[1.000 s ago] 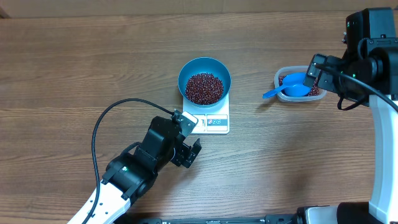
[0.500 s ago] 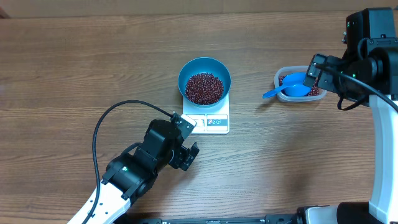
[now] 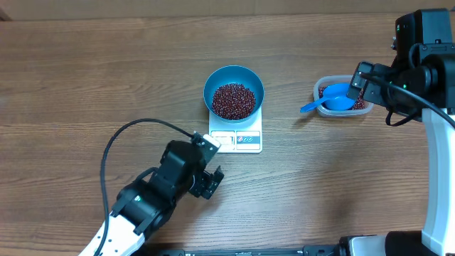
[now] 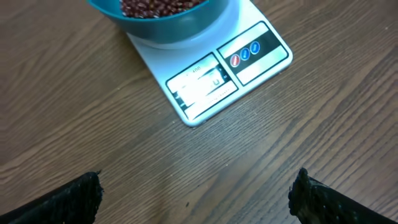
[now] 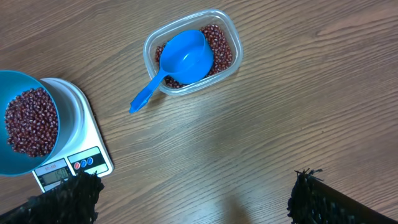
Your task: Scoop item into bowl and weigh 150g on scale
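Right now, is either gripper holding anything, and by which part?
Nothing. Left gripper and right gripper are open and empty; the scoop lies in the tub.

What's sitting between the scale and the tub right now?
Bare table, apart from the scoop handle jutting from the tub toward the scale; clearest overhead.
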`<state>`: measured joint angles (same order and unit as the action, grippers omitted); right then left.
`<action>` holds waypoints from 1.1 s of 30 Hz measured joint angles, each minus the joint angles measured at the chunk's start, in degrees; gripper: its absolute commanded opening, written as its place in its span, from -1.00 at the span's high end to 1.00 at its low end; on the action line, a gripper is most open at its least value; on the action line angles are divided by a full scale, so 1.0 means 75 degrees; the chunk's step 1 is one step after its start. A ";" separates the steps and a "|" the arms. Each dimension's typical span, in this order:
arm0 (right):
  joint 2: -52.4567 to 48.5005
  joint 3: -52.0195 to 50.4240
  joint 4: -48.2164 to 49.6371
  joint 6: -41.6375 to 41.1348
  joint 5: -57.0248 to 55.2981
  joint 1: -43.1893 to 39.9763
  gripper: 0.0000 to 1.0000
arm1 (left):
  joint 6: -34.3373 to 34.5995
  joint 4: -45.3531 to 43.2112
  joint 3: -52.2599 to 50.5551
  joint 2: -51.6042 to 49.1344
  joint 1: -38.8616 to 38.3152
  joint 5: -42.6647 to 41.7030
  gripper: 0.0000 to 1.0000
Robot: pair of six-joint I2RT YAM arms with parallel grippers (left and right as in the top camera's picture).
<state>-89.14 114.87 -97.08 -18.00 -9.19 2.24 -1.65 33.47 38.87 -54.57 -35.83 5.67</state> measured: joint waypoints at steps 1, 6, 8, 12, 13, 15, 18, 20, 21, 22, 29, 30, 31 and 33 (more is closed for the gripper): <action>0.0000 0.0000 -0.0006 0.0006 0.0000 0.0000 -1.00 | 0.0000 0.0000 -0.0085 0.0187 0.0055 0.0006 -0.99; 0.0000 0.0000 -0.0009 0.0003 0.0003 0.0000 -1.00 | 0.0000 -0.0970 -0.0743 0.1137 0.0597 -0.0009 -0.99; 0.0000 0.0000 -0.0006 0.0000 0.0000 0.0000 -1.00 | 0.0000 -0.1883 -0.1142 0.1565 0.0889 -0.0187 -0.99; 0.0000 0.0000 -0.0006 0.0003 0.0000 0.0000 -1.00 | 0.0006 -0.3515 -0.1953 0.2608 0.1603 -0.0641 -0.99; 0.0000 0.0000 0.0000 0.0006 0.0000 0.0000 -1.00 | 0.0003 -0.3905 -0.2136 0.2812 0.1751 -0.0801 -0.99; 0.0000 0.0000 -0.0003 0.0003 0.0000 0.0000 -1.00 | 0.0006 -0.4631 -0.2579 0.3348 0.2142 -0.1099 -0.99; 0.0000 0.0000 -0.0009 0.0003 0.0000 0.0000 -1.00 | 0.0009 -0.5418 -0.3019 0.3920 0.2611 -0.1475 -0.99; 0.0000 0.0000 -0.0003 0.0003 0.0000 0.0000 -1.00 | 0.0012 -0.5700 -0.3244 0.4313 0.2981 -0.1687 -0.99; 0.0000 0.0000 -0.0012 0.0006 0.0000 0.0000 -1.00 | 0.0015 -0.5747 -0.3305 0.4488 0.3159 -0.1757 -0.99; 0.0000 0.0000 -0.0006 0.0003 0.0000 0.0000 -1.00 | 0.0023 -0.5785 -0.3360 0.4663 0.3334 -0.1833 -0.99; 0.0000 0.0000 -0.0009 0.0006 0.0000 0.0000 -1.00 | 0.0023 -0.5837 -0.3424 0.5677 0.4476 -0.2028 -0.99; 0.0000 0.0000 -0.0009 0.0003 0.0000 0.0000 -1.00 | 0.0023 -0.5840 -0.3433 0.5826 0.4622 -0.2046 -0.99; 0.0000 0.0000 -0.0006 0.0003 0.0003 0.0000 -1.00 | 0.0023 -0.5837 -0.3439 0.5954 0.4736 -0.2052 -0.99; 0.0000 0.0000 -0.0006 0.0003 0.0000 0.0000 -1.00 | 0.0026 -0.5852 -0.3506 0.6204 0.4940 -0.2060 -0.99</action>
<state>-89.14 114.87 -97.12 -17.98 -9.19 2.24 -1.45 -10.41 12.58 -8.03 1.21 -9.78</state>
